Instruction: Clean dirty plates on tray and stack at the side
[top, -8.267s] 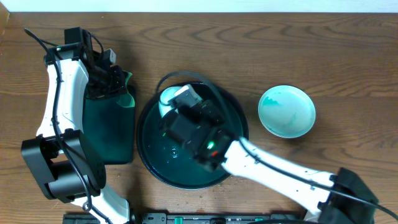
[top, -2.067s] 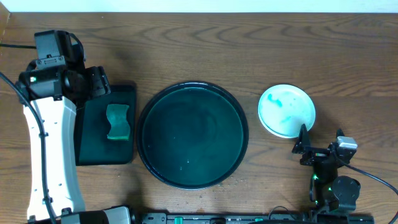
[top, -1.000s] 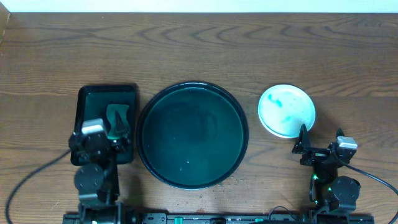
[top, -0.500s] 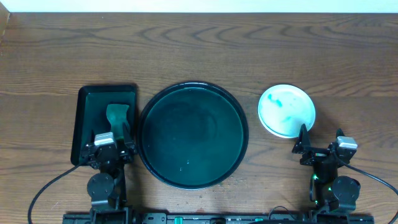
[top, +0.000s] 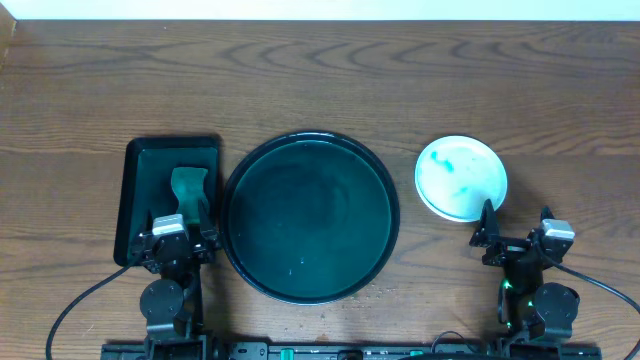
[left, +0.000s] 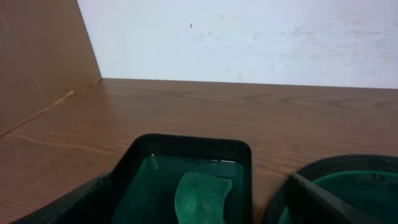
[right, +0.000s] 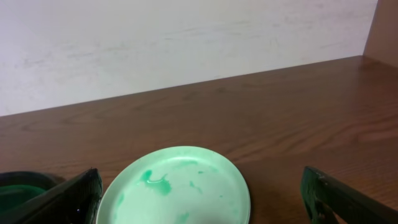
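Since the tray (top: 310, 134) lies bare at the table's middle and the plates (top: 461, 178) sit in 1 pile well to its right, we judge the stacking done, though from above we cannot count the pile. Teal smears show on the top plate, so a wipe with the sponge (top: 189, 190), lying in the small rectangular tray (top: 140, 170), may be called for. The left gripper (top: 176, 240) and right gripper (top: 515, 236) hang at the near edge, both spread wide, holding nothing. Open wood surrounds the pile, and the right gripper stands just beside its near rim.
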